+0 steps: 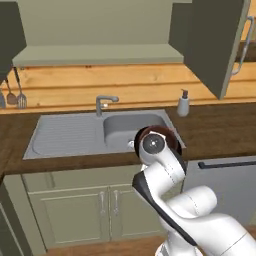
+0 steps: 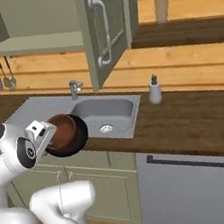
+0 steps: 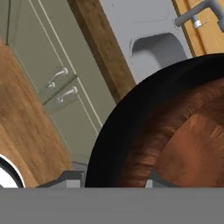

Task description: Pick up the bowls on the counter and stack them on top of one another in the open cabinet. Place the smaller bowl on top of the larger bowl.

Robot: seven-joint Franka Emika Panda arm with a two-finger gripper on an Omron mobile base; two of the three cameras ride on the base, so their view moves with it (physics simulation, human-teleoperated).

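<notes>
Gleaming black outside and reddish-brown inside, a round bowl [image 2: 64, 134] is held tilted, clamped by the claw [image 2: 50, 135] above the counter [image 2: 195, 117] edge.

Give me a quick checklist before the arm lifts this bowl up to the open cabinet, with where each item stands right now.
1. Bowl in the gripper: ok, the black bowl hangs tilted at the hand, off the counter.
2. Grip security: ok, the fingertips are on either side of the bowl's rim in the hand view.
3. Open cabinet floor free: ok, the visible floor is bare.
4. Cabinet door out of the way: ok, swung wide open.
5. Faucet and soap dispenser clearance: ok, both stand behind the sink, away from the bowl.
6. Second bowl located: cannot tell.
</notes>
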